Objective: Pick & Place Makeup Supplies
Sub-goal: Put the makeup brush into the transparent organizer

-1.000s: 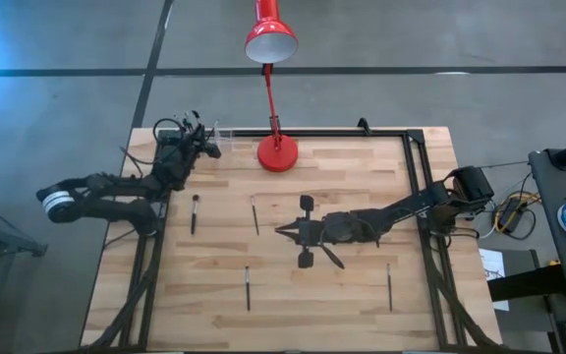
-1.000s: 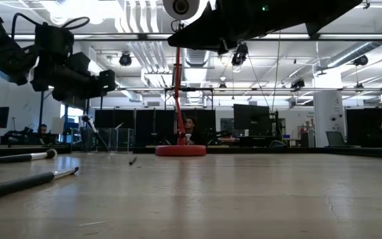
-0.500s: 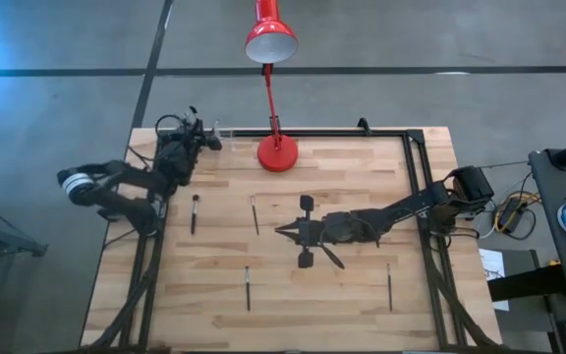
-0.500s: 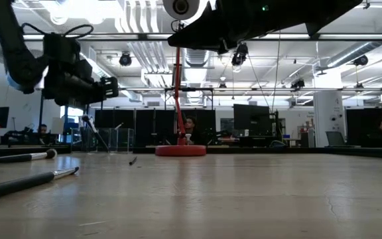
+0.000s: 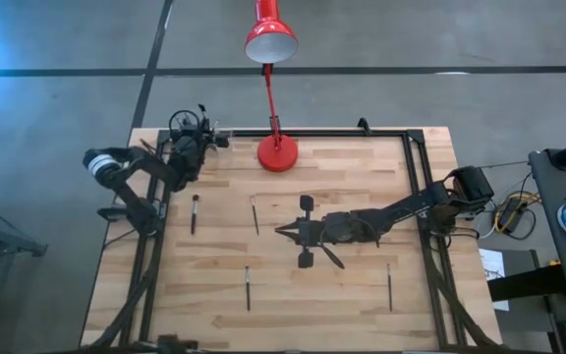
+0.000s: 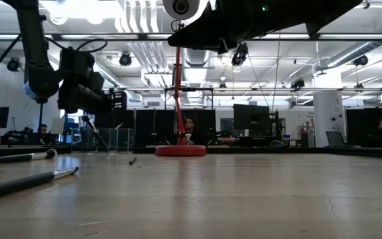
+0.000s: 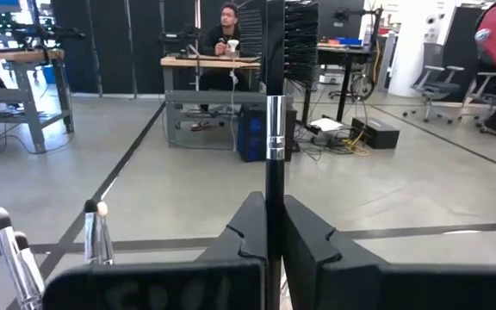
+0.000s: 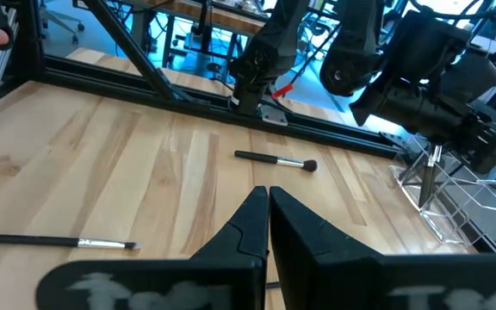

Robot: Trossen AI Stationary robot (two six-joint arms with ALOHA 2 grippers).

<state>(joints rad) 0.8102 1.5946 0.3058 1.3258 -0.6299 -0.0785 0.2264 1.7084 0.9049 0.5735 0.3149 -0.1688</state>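
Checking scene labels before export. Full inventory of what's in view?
Makeup brushes on table: four, dark, two left of centre, two near the front edge.
Held brush: one, black with silver band, upright in left fingers.
Clear holder: one, back-left corner, brushes inside.
Lamp: one, red, back edge.
Table: one, light wood, black frame.
Left gripper: over the back-left corner, shut on the brush.
Right gripper: shut, empty, mid-table.

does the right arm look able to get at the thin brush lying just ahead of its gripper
Probably yes: the right gripper, shut and empty, hovers beside the thin brush with bare table between them; it must open first.
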